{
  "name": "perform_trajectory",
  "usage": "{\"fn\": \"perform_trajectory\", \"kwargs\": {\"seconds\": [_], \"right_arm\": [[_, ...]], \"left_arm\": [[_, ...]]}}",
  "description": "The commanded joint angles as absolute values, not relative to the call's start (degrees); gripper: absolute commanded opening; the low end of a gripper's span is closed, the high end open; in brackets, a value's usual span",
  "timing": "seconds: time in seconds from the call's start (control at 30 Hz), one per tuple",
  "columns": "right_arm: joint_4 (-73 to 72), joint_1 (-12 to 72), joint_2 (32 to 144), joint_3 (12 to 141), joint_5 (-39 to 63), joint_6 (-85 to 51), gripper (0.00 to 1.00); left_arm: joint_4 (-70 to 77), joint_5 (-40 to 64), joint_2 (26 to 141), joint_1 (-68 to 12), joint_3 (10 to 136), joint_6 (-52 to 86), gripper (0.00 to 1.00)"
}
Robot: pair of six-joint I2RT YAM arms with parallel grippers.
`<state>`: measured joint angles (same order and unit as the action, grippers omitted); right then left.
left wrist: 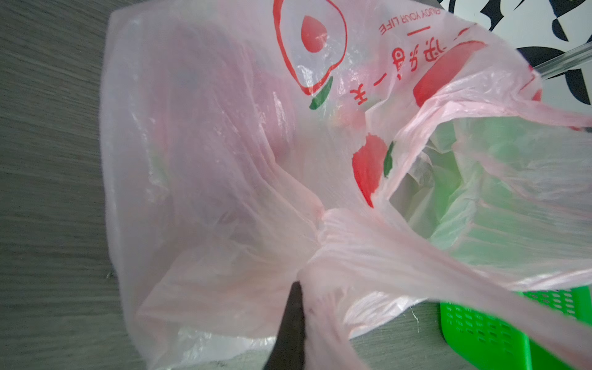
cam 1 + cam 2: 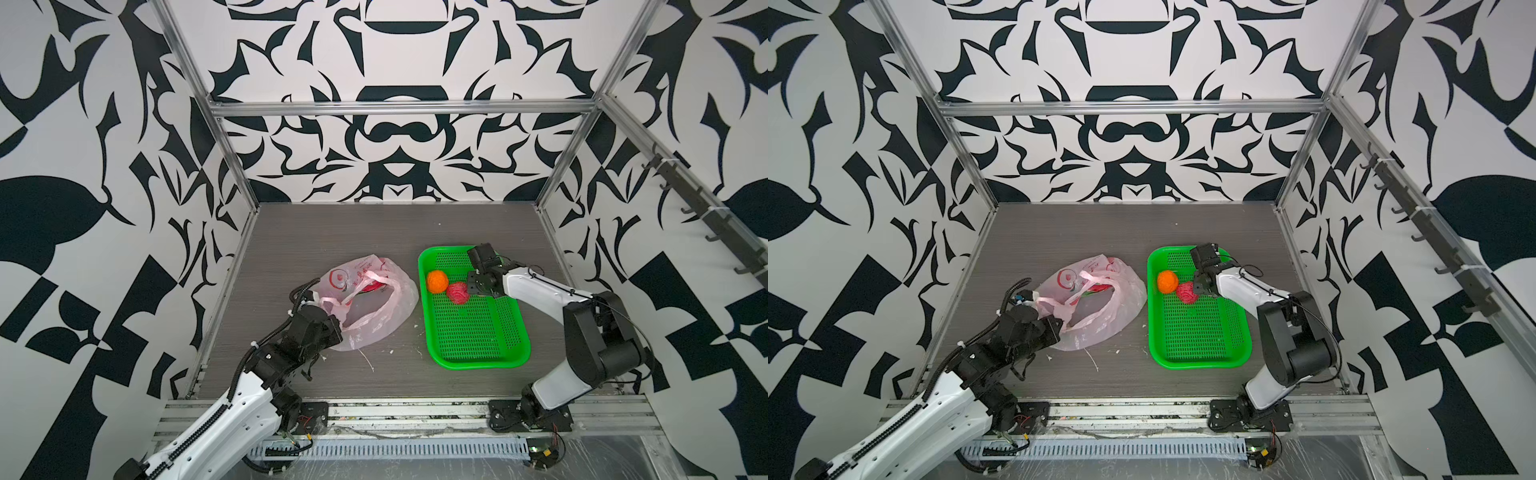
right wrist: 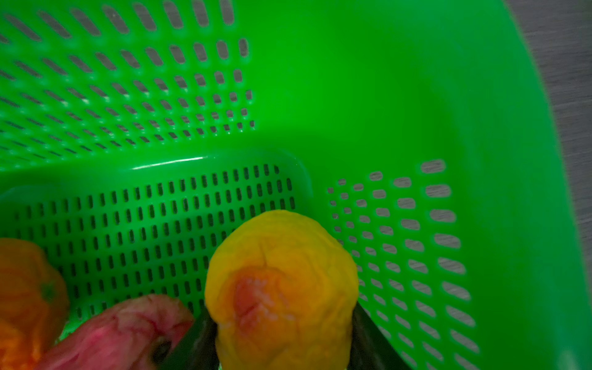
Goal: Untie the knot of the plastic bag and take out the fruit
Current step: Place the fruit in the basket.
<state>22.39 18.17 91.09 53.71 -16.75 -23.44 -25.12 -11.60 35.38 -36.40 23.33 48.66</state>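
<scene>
The left gripper [image 1: 298, 293] pinches the bunched handle [image 1: 325, 243] of the crinkly, translucent pink plastic bag [image 2: 376, 309], which lies on the grained grey tabletop [image 2: 332, 232]. The right gripper [image 3: 283, 339] clamps a wrinkled yellow-orange fruit [image 3: 282, 262] inside the perforated green basket [image 3: 416, 96], beside a round orange [image 2: 437, 281].

On the table [image 2: 332, 232] the plastic bag [image 2: 386, 320] lies left of centre. The basket [image 2: 473, 332] stands to its right, near it but apart. The left gripper [image 1: 299, 288] sits at the bag's near left corner, pinching a handle [image 1: 368, 256]. More fruit [image 2: 368, 287] lies inside the bag. In the basket's far half the orange [image 2: 437, 281] lies on the bag's side. The dragon fruit [image 2: 458, 293] is just beside it, nearer and further right. Right of that, within the basket's walls, the right gripper [image 3: 280, 310] has the yellow-orange fruit [image 3: 282, 272] between its jaws.
</scene>
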Motion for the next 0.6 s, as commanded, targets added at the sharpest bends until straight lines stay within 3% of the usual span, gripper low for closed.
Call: {"fn": "perform_trajectory", "kwargs": {"seconds": [0.0, 0.57], "right_arm": [[22.4, 17.98, 90.71, 53.55, -17.59, -23.91, 0.61], [22.99, 17.91, 88.27, 53.34, -17.48, -23.99, 0.78]], "left_arm": [[-24.83, -12.3, 35.42, -36.58, 22.69, 49.13, 0.0], [-25.75, -12.39, 34.15, -36.59, 23.04, 48.97, 0.0]]}}
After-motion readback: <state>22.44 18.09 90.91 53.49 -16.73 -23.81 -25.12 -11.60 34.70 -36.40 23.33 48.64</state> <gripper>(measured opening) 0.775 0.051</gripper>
